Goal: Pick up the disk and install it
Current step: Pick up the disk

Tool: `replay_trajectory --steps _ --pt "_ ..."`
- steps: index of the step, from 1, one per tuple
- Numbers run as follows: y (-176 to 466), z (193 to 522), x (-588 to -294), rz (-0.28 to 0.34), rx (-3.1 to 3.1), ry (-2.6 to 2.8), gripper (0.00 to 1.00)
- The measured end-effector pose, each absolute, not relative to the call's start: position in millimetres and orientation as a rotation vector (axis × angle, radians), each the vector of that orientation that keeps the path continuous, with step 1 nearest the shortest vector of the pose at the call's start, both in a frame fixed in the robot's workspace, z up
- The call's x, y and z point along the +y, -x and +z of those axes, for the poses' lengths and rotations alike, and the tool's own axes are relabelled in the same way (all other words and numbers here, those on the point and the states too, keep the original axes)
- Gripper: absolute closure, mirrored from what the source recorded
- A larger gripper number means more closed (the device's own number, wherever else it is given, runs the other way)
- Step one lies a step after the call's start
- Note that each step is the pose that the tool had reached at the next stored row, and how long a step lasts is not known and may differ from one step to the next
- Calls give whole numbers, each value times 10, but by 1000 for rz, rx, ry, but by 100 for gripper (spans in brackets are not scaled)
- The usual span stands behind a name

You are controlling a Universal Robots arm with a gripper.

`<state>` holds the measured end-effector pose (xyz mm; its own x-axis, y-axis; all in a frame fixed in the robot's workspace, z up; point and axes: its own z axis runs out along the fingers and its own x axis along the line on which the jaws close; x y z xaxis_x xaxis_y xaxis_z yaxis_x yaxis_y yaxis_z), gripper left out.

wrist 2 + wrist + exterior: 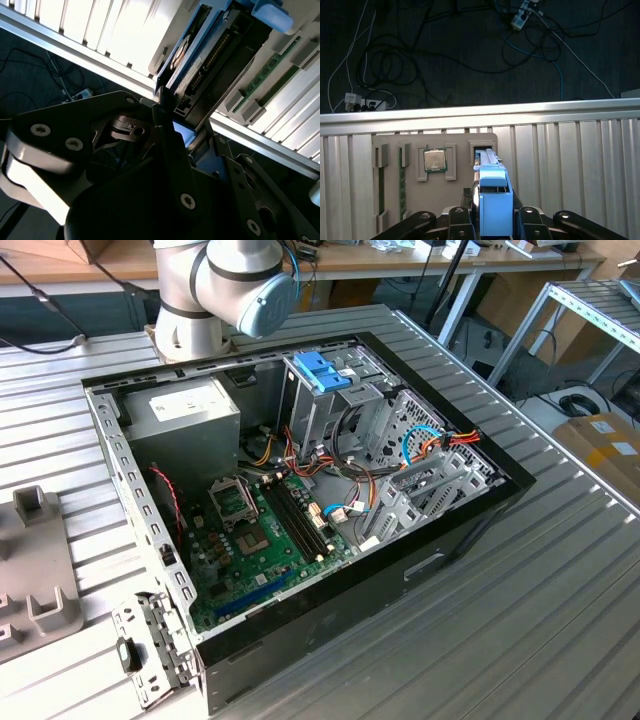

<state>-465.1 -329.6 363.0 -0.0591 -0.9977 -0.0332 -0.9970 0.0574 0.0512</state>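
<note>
The disk (494, 207) shows smooth light-blue plastic; the table (570, 150), ribbed bright metal; the tray (417, 195), matt grey.

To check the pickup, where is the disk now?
In the first wrist view, the disk is held between my gripper's fingers, above the grey holder.

Behind the computer case (400, 590), my arm (215, 285) was cut off by the exterior view's edge; so was the grey holder tray (35, 540) beside the case. In the first wrist view the disk (492, 200) stood edge-on, label hidden.
</note>
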Motion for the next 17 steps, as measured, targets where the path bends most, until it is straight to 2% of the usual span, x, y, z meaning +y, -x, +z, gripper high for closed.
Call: replay_trajectory --steps 17 --pt "4651 3818 -3297 -94 -2276 -2147 63"
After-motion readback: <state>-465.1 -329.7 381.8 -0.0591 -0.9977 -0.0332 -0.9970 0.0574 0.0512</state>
